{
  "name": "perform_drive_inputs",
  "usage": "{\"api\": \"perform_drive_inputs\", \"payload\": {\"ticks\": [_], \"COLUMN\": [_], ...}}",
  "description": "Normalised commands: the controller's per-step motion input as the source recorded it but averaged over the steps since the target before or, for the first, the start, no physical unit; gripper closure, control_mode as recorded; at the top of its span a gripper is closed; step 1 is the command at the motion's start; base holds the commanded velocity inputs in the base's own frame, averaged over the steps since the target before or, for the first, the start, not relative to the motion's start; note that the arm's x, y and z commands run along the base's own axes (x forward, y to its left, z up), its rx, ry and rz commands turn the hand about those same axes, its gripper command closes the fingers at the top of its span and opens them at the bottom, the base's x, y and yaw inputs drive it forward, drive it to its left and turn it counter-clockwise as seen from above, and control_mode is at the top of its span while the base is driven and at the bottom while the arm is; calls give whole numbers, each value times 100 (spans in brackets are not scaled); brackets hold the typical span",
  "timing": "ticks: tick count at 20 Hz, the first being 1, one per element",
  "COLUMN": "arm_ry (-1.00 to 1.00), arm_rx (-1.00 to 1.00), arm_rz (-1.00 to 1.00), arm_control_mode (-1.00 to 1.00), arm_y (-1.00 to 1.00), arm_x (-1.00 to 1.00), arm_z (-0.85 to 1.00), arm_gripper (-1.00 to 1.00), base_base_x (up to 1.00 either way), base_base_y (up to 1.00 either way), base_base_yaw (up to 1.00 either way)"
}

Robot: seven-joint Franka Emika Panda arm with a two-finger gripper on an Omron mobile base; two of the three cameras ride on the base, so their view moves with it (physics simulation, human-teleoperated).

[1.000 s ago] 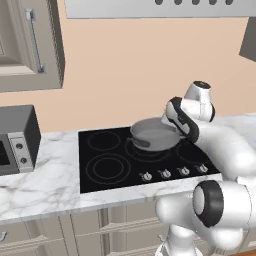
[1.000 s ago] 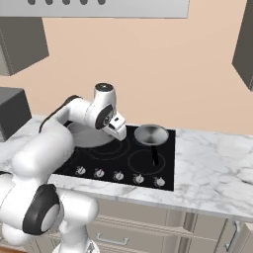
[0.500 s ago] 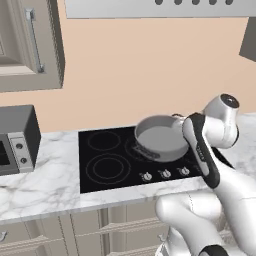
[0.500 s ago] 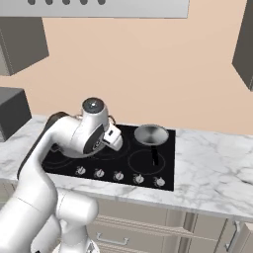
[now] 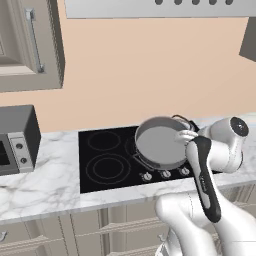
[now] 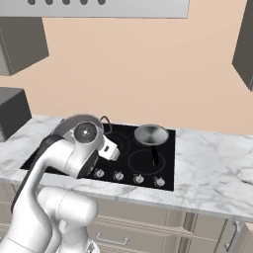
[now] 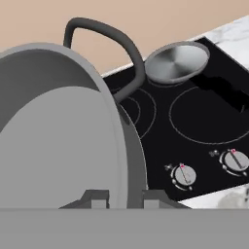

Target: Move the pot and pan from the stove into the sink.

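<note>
Pinching round grey pot [image 7: 58, 141] rim, fingers [image 7: 97, 199] closed | apparently tilted above glossy black stove [image 5: 107, 167]

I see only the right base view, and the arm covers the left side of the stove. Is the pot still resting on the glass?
Observer: No. In the left base view the pot is lifted and tilted above the stove.
Operator: Does the claw hold it by a loop handle?
Observer: The hand view shows the claw shut on the pot's rim; the far loop handle is free.
Operator: The pan looks untouched from here. Correct?
Observer: Yes. In the hand view the pan sits on a back burner, apart from the pot.
</note>
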Motion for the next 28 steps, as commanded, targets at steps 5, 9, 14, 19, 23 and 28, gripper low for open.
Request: {"api": "perform_drive_inputs", "payload": {"ticks": [5,9,14,19,23,28], "arm_ry": [0,0,0,0,0,0], "arm_rx": [0,0,0,0,0,0], "arm_rz": [0,0,0,0,0,0], "arm_control_mode": [100,100,100,100,100,100], "arm_y": [0,0,0,0,0,0], "arm_x": [-12,0,0,0,0,0], "arm_z": [-2,0,0,0,0,0], "arm_gripper": [100,100,100,100,100,100], "base_base_x": [-44,-70,-22,-1,0,0], "base_base_y": [-3,-8,-18,-25,-20,-19], "base_base_yaw": [0,0,-18,-40,-44,-46]}}
